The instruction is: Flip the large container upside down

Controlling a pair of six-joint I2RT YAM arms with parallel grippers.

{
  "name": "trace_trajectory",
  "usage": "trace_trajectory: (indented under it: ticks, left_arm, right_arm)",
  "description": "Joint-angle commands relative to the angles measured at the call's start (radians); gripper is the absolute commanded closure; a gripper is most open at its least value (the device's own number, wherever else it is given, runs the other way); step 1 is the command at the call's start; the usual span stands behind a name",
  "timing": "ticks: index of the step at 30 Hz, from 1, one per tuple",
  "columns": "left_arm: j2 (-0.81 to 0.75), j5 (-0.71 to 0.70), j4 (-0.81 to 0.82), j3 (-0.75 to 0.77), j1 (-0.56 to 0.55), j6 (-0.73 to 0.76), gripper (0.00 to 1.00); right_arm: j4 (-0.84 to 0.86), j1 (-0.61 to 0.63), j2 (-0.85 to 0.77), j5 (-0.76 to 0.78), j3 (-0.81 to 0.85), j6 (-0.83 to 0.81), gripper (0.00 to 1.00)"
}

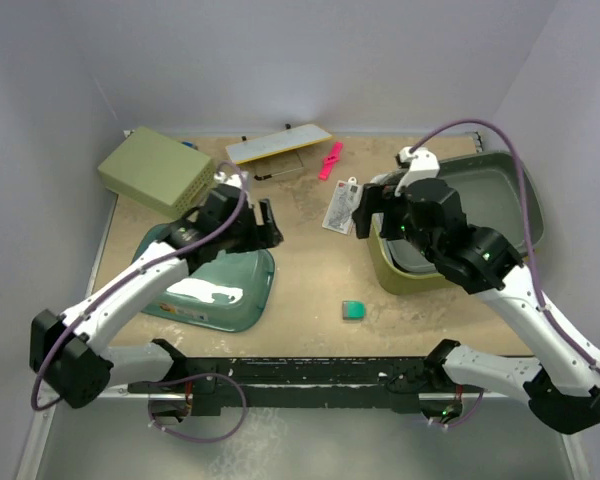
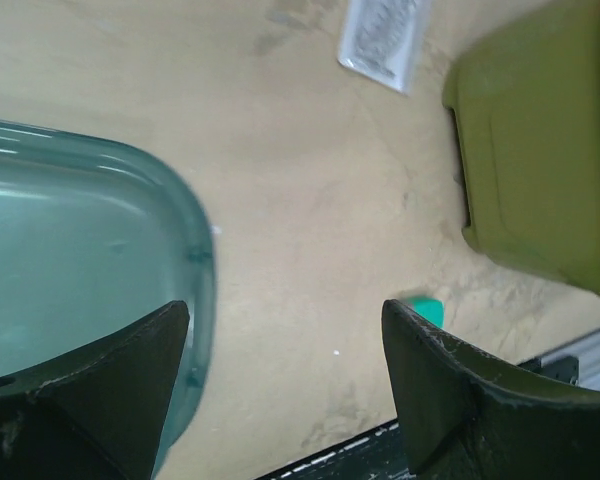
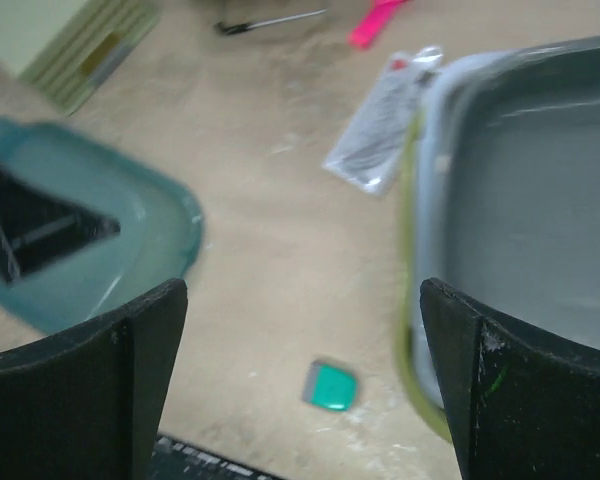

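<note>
The large container is an olive-green tub at the right of the table, standing mouth up with a dark grey tub nested inside it. In the right wrist view only its olive rim shows around the grey tub. My right gripper hangs open just left of that rim, holding nothing. The left wrist view shows the container's olive side at upper right. My left gripper is open and empty over bare table beside a teal tub.
A pale yellow-green basket lies bottom up at the back left. A flat board, a pink item and a white packet lie at the back. A small teal block sits near the front edge.
</note>
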Motion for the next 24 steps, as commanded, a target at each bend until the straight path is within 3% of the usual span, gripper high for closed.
trace_trajectory:
  ticks: [1, 6, 15, 20, 24]
  left_arm:
    - [0.123, -0.019, 0.211, -0.029, -0.143, -0.093, 0.24]
    - [0.287, -0.042, 0.233, -0.027, -0.231, -0.064, 0.24]
    - [0.416, -0.279, 0.108, -0.062, -0.212, -0.037, 0.24]
    - [0.345, -0.32, 0.081, -0.132, -0.124, -0.037, 0.23]
    - [0.254, -0.344, 0.033, -0.15, -0.047, -0.007, 0.23]
  right_arm:
    - [-0.143, -0.1, 0.045, 0.276, 0.039, -0.05, 0.03]
    - [-0.142, -0.311, 0.135, 0.088, 0.046, -0.113, 0.14]
    - [-0.061, -0.321, 0.284, -0.012, 0.047, -0.17, 0.29]
    - [-0.01, -0.361, 0.311, -0.051, 0.001, -0.187, 0.39]
    - [-0.002, -0.387, 0.328, -0.076, -0.021, -0.189, 0.58]
